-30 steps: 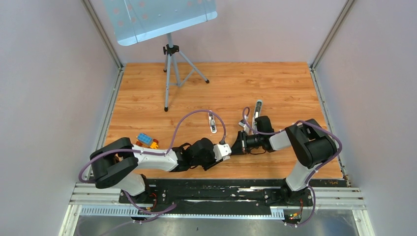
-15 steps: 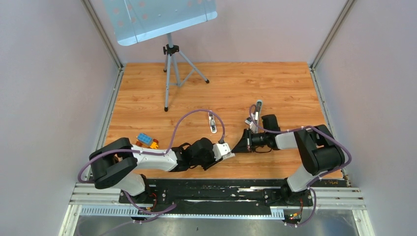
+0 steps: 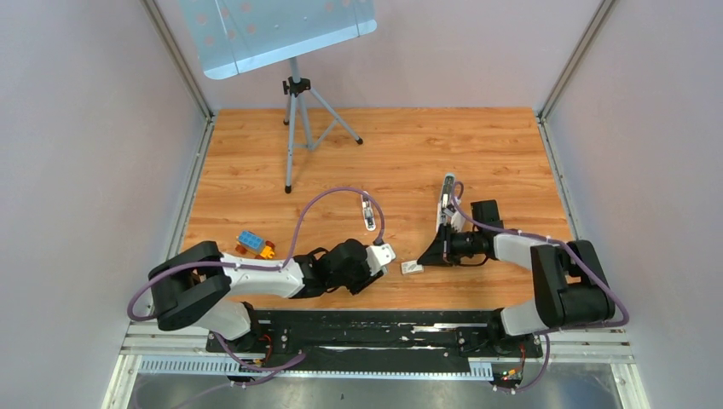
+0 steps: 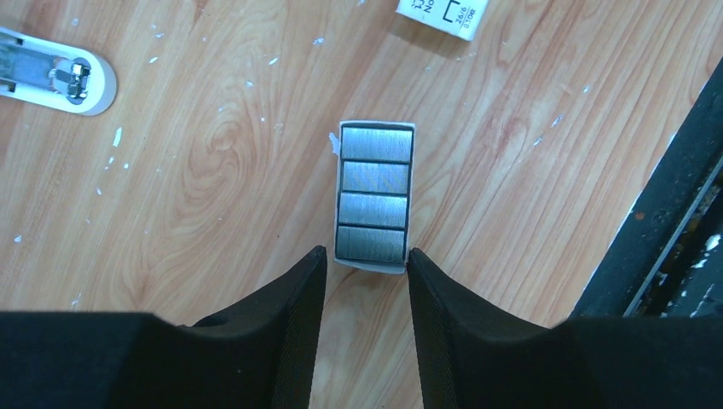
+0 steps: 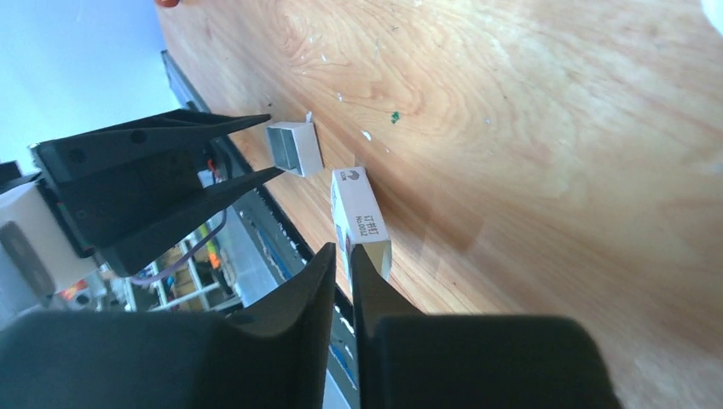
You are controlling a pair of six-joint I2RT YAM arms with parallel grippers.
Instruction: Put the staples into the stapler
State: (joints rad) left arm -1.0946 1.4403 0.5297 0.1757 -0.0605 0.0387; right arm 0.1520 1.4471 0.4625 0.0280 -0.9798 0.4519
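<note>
The staples are several grey metal strips in an open white tray, lying on the wooden table. My left gripper is open, its tips either side of the tray's near end. The tray also shows in the right wrist view. The small white stapler lies beyond the left gripper and shows at the upper left of the left wrist view. My right gripper is pinched on one wall of the printed white box, which rests on the table.
A slim grey-and-white object lies by the right arm's forearm. Blue and orange toy blocks sit at the left. A tripod holding a shiny panel stands at the back. The black base rail runs along the near edge.
The two grippers were together; the right one has drawn away to the right with the white box. The tray of staples now lies free before the open left gripper.
</note>
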